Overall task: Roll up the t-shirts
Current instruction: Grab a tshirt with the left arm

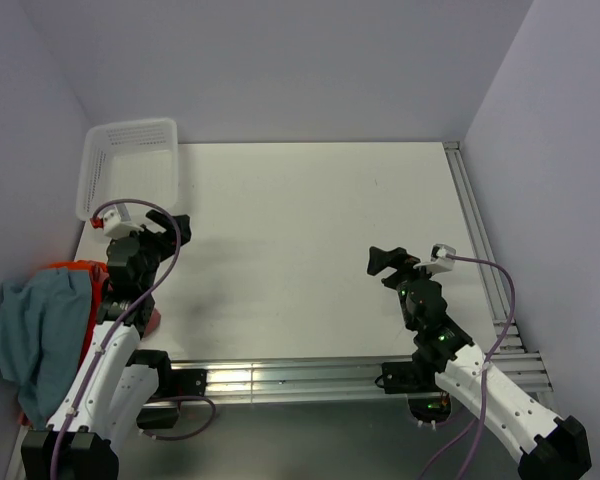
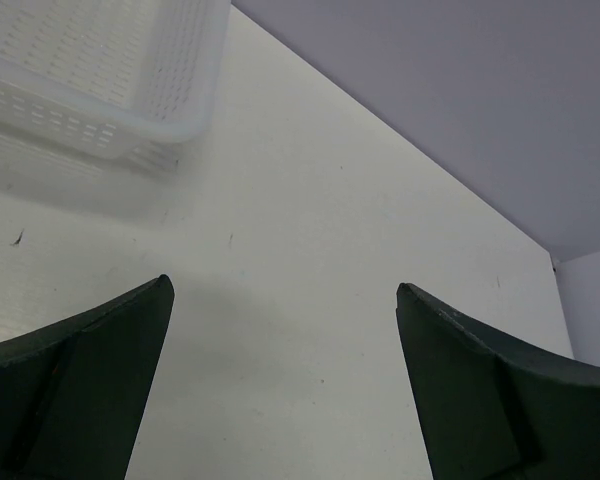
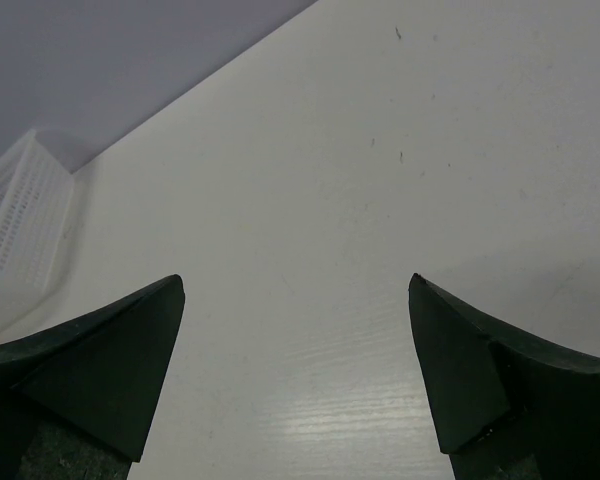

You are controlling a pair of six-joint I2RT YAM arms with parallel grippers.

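Two robot arms stand ready at the near edge of a white table (image 1: 310, 220), no shirt yet laid out for rolling. The left gripper (image 1: 168, 226) hangs with its jaws spread wide and nothing between them, and its wrist camera shows only bare tabletop and the white perforated basket (image 2: 130, 120) at the far left corner. The right gripper (image 1: 385, 262) is likewise wide open and empty over the right half of the table. The t-shirts (image 1: 50, 330) lie in a crumpled heap on the table's near left corner, beside the left arm: a grey-blue shirt (image 1: 30, 340) on the outside, a strip of orange-red cloth (image 1: 88, 272) against the arm, and a scrap of pale pink cloth (image 1: 153, 320) showing just under it. The heap sits behind and to the left of the left gripper, which points the other way, to the right of the basket, so that arm would likely have to swing back and outward to reach it. The pile is bunched and shows no clear long axis, though it stretches roughly near to far along the table's left side. The left arm is plainly the nearer; the right gripper is well apart from the shirts, across the table. The task appears to be at its very start.
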